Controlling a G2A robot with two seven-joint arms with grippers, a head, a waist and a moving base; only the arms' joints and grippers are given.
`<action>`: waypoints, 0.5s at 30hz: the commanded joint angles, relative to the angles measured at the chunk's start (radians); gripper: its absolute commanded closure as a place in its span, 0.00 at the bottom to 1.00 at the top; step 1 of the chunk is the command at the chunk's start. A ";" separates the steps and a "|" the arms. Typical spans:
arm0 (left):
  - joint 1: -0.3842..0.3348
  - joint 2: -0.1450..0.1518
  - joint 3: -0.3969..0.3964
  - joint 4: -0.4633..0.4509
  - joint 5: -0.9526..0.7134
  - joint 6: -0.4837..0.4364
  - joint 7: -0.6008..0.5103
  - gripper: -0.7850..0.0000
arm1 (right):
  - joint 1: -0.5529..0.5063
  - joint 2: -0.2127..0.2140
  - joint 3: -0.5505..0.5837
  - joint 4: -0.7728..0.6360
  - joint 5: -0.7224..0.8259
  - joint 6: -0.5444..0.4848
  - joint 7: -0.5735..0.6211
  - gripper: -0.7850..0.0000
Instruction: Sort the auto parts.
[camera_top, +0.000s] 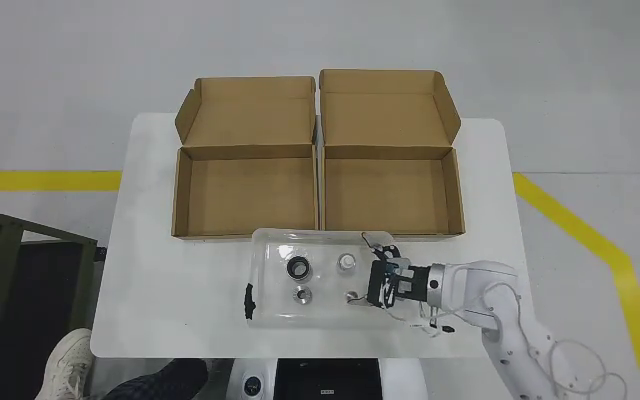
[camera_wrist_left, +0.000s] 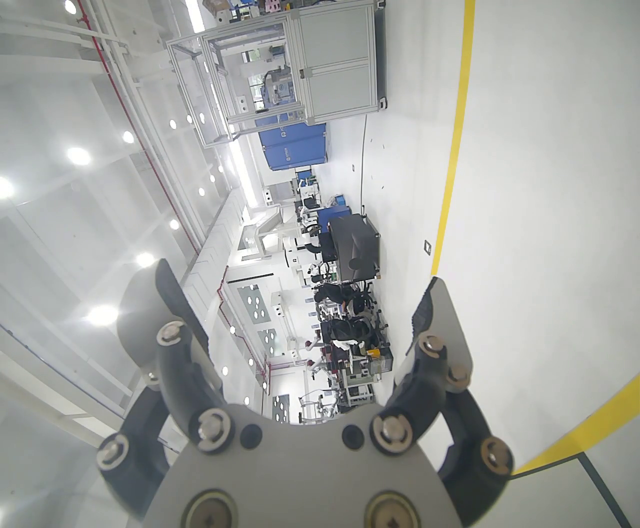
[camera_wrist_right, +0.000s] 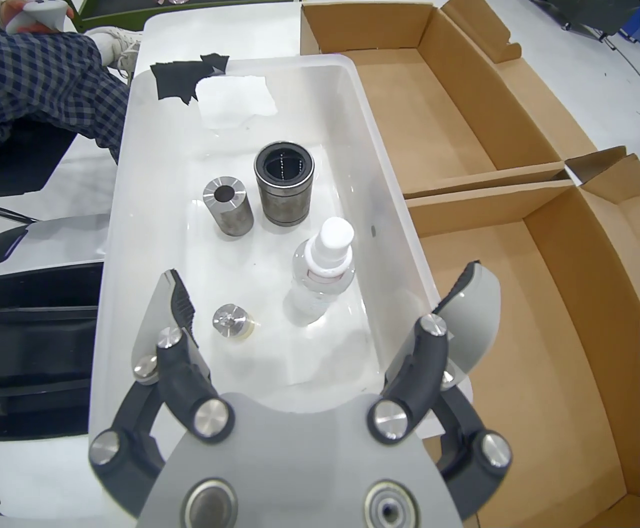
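Top view: four auto parts (camera_top: 298, 268) stood in the clear bin (camera_top: 300, 232) on the white surface (camera_top: 150, 250); both cardboard boxes (camera_top: 245, 195) beyond held none, so sorting appeared unstarted. Left wrist view: left end effector (camera_wrist_left: 300, 277), fingers apart, faced a factory hall with a yellow floor line (camera_wrist_left: 452, 150). Right wrist view: right end effector (camera_wrist_right: 322, 280), spread and holding nothing, hung over the bin near the bottle (camera_wrist_right: 327, 250)
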 joint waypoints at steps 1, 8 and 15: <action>0.000 0.000 0.000 0.000 0.000 0.000 0.000 0.00 | 0.005 0.001 -0.009 0.004 -0.004 0.010 0.004 0.00; 0.000 0.000 0.000 0.000 0.000 0.000 0.000 0.00 | 0.013 0.004 -0.034 0.009 -0.011 0.025 0.016 0.19; 0.000 0.000 0.000 0.000 0.000 0.000 0.000 0.00 | 0.031 0.007 -0.054 0.032 -0.006 0.042 0.020 0.42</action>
